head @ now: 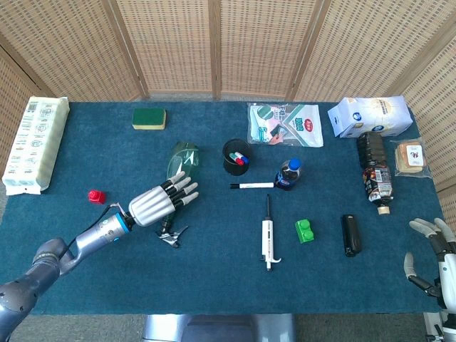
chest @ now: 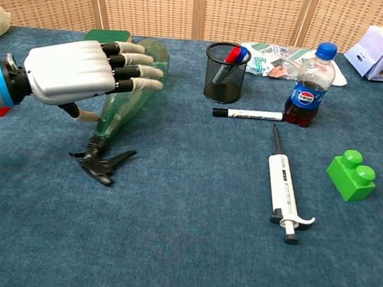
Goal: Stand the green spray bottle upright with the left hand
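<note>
Green see-through plastic spray bottle [chest: 130, 92] lies flat; the left hand [chest: 82, 70], spread wide and empty, should be closed round its middle.

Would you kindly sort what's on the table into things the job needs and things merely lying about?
Needed: green spray bottle, left hand.
Lying about: pen cup, marker, cola bottle, pipette, green block, sponge.

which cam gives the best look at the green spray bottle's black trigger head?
Chest view: the black trigger head of the green translucent spray bottle shows large and unobstructed below the left hand. Head view shows it small, beside the hand, with little detail.
</note>
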`<control>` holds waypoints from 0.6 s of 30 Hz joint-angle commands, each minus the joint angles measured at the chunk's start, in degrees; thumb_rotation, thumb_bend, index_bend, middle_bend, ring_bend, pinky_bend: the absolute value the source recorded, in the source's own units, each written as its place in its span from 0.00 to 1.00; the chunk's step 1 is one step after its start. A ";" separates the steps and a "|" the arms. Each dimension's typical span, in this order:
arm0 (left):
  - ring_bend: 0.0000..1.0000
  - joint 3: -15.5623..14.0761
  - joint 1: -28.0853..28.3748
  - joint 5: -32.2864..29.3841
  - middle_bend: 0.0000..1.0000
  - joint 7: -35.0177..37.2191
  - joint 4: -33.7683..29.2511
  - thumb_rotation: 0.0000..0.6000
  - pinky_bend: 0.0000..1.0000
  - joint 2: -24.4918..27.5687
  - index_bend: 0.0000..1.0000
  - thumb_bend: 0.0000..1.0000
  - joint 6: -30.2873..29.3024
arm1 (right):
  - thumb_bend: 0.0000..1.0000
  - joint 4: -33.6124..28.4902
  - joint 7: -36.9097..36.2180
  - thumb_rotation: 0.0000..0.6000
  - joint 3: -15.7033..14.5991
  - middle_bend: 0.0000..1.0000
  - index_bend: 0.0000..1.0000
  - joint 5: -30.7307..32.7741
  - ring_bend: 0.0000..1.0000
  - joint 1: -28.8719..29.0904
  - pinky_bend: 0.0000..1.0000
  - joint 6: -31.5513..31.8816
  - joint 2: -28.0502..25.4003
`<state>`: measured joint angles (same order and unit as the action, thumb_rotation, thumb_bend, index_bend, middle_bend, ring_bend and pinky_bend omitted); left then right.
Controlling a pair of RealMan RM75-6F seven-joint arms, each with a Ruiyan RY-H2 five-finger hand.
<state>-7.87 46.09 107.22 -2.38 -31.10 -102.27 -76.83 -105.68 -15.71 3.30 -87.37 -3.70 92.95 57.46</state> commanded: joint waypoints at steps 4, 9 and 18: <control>0.00 2.69 0.71 -3.38 0.00 0.98 -7.04 1.00 0.00 0.72 0.00 0.23 1.43 | 0.57 0.39 -0.58 1.00 -0.06 0.22 0.22 -0.18 0.06 -0.19 0.14 0.14 0.08; 0.00 3.49 1.21 -4.96 0.00 0.00 -14.51 1.00 0.00 2.86 0.00 0.23 4.08 | 0.57 0.72 -0.92 1.00 -0.13 0.22 0.22 -0.38 0.06 -0.29 0.14 0.20 0.28; 0.00 4.47 4.46 -6.72 0.00 5.24 -30.52 1.00 0.00 14.85 0.04 0.23 9.61 | 0.57 0.80 -0.99 1.00 -0.10 0.22 0.22 -0.58 0.06 -0.41 0.14 0.36 0.40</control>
<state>-3.73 48.98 101.37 0.57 -57.25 -91.49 -70.09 -104.88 -16.70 3.20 -87.95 -4.13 93.33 57.85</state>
